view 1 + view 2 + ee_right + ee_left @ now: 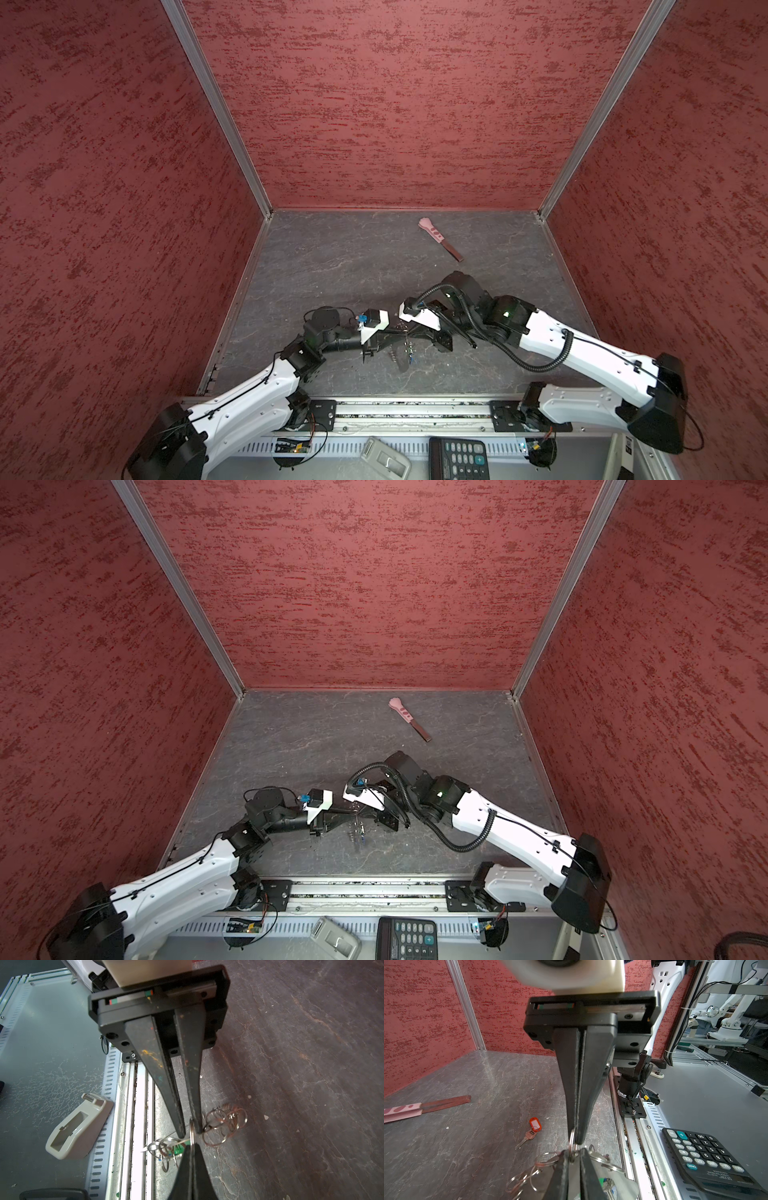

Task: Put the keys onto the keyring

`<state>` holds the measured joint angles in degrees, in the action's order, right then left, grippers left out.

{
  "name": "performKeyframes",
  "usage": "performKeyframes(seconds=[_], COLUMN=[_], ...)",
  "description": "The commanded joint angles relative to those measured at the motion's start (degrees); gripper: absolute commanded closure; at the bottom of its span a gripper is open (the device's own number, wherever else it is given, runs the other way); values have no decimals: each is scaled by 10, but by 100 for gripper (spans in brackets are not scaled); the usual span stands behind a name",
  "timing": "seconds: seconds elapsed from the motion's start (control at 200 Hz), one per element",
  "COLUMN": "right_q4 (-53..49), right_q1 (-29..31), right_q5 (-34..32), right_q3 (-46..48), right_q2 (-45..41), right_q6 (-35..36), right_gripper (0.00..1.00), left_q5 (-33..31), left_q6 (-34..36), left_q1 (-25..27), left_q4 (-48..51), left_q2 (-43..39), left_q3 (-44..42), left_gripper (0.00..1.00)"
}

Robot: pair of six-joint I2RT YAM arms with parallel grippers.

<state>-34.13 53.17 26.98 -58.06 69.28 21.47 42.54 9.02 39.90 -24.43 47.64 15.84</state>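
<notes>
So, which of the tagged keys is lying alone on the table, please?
The red-tagged key, flat by itself; the green-tagged key is bunched into the keyring.

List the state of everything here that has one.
right gripper: shut on one ring of the keyring
left gripper: jaws nearly closed around that ring, grip unclear
keyring: held by that ring
red key: loose on the table, off the keyring
green key: in among the rings
pink-handled tool: lying flat, untouched

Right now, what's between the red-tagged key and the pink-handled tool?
Just bare tabletop between red-tagged key and pink-handled tool, per left wrist view.
</notes>
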Motion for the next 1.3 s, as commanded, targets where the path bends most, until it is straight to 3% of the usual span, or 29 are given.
performKeyframes(seconds=[0.0,0.26,0.481,0.601,0.741,0.867,0.942,1.087,1.217,1.292], right_q4=[19,38,172,265,298,274,233,155,103,89], right_q1=[4,4,4,4,4,1,-10,-63,-122,-142], right_q5=[9,-3,-100,-162,-248,-387,-422,-381,-316,-310], right_q3=[-7,1,92,162,203,211,202,177,161,163], right_q2=[6,-18,-148,-227,-252,-228,-197,-104,-13,16], right_q6=[10,3,-48,-101,-159,-254,-307,-409,-469,-492], right_gripper=[100,100,63,56,55,54,52,49,56,57], left_q5=[10,13,-3,-9,-19,-67,-84,-104,-112,-111], left_q6=[-4,1,0,-1,5,20,27,35,38,38], left_q1=[-2,-2,-2,-3,-2,10,21,31,31,32], left_q4=[-8,1,-12,-18,-20,0,3,3,-2,-4], left_q2=[-4,5,-6,-9,-10,-11,-11,-9,-8,-6], left_q3=[3,10,0,-4,-5,0,0,-1,-5,-5], left_gripper=[90,100,100,100,100,100,100,100,100,100])
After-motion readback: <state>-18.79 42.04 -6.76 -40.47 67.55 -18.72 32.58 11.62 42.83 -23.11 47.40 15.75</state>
